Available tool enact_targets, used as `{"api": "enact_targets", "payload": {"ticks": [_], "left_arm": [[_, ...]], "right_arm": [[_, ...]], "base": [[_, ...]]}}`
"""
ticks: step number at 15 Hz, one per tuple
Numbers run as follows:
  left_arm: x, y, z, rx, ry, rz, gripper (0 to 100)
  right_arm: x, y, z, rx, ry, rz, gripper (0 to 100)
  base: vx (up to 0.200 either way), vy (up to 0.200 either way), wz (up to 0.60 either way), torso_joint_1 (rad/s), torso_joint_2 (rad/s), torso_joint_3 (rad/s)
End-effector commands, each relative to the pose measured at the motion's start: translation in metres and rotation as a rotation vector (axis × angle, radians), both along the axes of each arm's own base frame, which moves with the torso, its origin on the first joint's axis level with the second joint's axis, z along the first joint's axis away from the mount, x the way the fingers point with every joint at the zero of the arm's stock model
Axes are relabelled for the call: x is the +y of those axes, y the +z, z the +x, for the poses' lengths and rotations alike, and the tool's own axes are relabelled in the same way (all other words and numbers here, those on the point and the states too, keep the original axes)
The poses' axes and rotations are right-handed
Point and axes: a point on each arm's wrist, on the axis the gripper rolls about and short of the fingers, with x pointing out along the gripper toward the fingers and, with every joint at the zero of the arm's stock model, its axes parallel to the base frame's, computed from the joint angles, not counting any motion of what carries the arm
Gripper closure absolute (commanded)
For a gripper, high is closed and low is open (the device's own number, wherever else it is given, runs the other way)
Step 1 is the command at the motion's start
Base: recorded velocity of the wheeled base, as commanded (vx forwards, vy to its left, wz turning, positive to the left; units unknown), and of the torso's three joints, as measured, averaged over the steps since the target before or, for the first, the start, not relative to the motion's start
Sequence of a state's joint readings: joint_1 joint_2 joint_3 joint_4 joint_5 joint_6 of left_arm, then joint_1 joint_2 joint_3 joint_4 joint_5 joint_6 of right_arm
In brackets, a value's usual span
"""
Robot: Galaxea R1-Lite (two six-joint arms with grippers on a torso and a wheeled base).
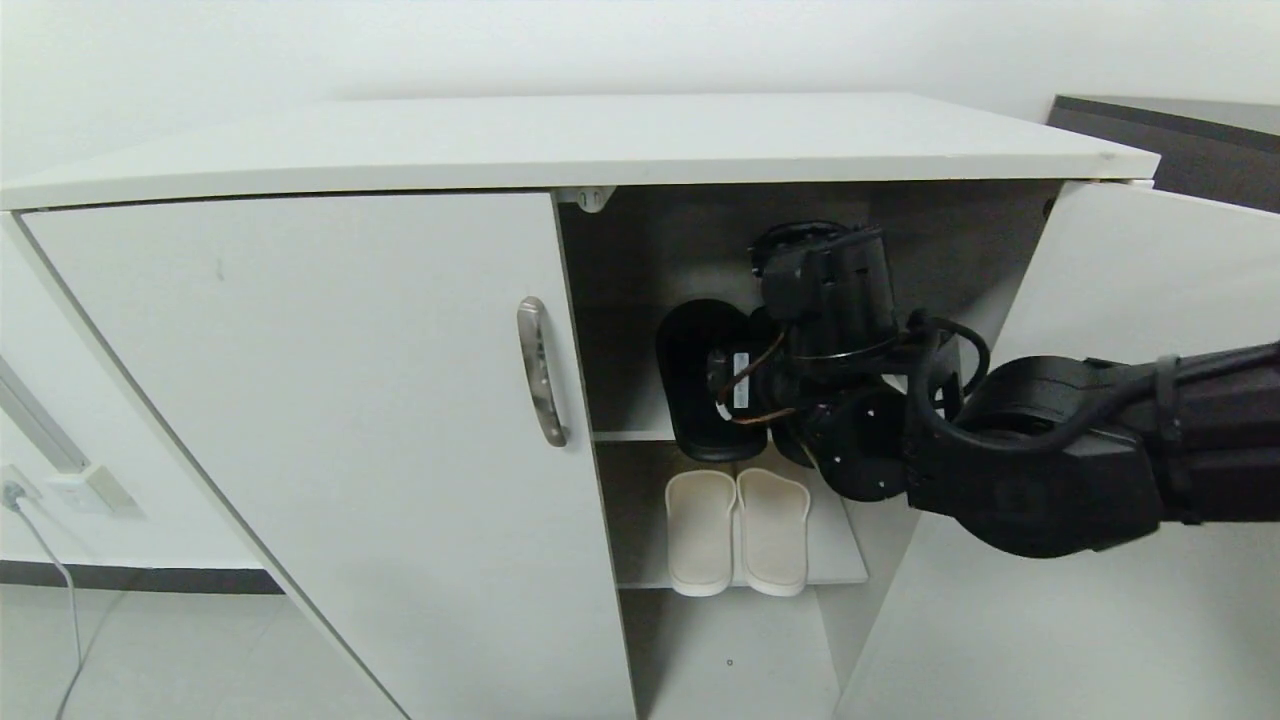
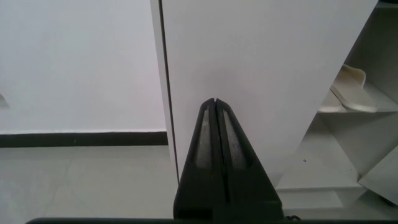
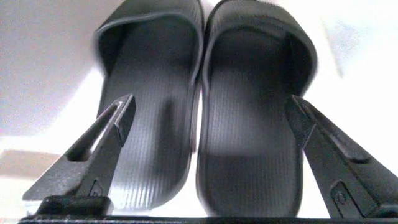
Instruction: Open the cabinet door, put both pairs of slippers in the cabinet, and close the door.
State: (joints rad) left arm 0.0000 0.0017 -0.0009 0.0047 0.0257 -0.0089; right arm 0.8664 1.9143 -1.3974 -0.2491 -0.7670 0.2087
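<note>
Since the white slippers [image 1: 738, 530] lie on the shelf [image 1: 838, 560] below the right claw [image 3: 209, 102] and the black slippers [image 1: 700, 380] rest between its wide-spread fingers [image 3: 99, 143] inside the cabinet [image 1: 600, 140], stowing looks nearly done, but it must still adjust the black pair, then back out and swing the door [image 1: 1100, 330] shut.

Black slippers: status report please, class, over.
Right gripper open, fingers straddling black slippers at upper shelf. Left gripper shut, facing closed left door. White slippers on lower shelf. Right door open; right arm in the way.
</note>
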Motion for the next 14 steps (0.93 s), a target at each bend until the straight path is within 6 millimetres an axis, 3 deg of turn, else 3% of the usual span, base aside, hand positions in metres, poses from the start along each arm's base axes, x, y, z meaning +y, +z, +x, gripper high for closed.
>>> {"api": "enact_targets", "payload": {"ticks": [1, 8, 12, 13, 14], "left_arm": [[0.0, 0.0, 0.0, 0.001, -0.001, 0.0, 100], [0.0, 0.0, 0.0, -0.001, -0.001, 0.001, 100], [0.0, 0.0, 0.0, -0.001, -0.001, 0.001, 100], [0.0, 0.0, 0.0, -0.001, -0.001, 0.001, 100], [0.0, 0.0, 0.0, 0.001, -0.001, 0.001, 100]], "right_arm": [[-0.015, 0.01, -0.034, -0.02, 0.048, 0.027, 0], [-0.039, -0.018, -0.082, -0.039, 0.181, 0.064, 0], [-0.043, -0.027, -0.086, -0.037, 0.224, 0.051, 0], [-0.042, -0.027, -0.087, -0.038, 0.229, 0.049, 100], [-0.042, -0.027, -0.089, -0.038, 0.242, 0.052, 100]], "base": [[0.0, 0.0, 0.0, 0.0, 0.0, 0.0], [0.0, 0.0, 0.0, 0.0, 0.0, 0.0], [0.0, 0.0, 0.0, 0.0, 0.0, 0.0], [0.0, 0.0, 0.0, 0.0, 0.0, 0.0], [0.0, 0.0, 0.0, 0.0, 0.0, 0.0]]}}
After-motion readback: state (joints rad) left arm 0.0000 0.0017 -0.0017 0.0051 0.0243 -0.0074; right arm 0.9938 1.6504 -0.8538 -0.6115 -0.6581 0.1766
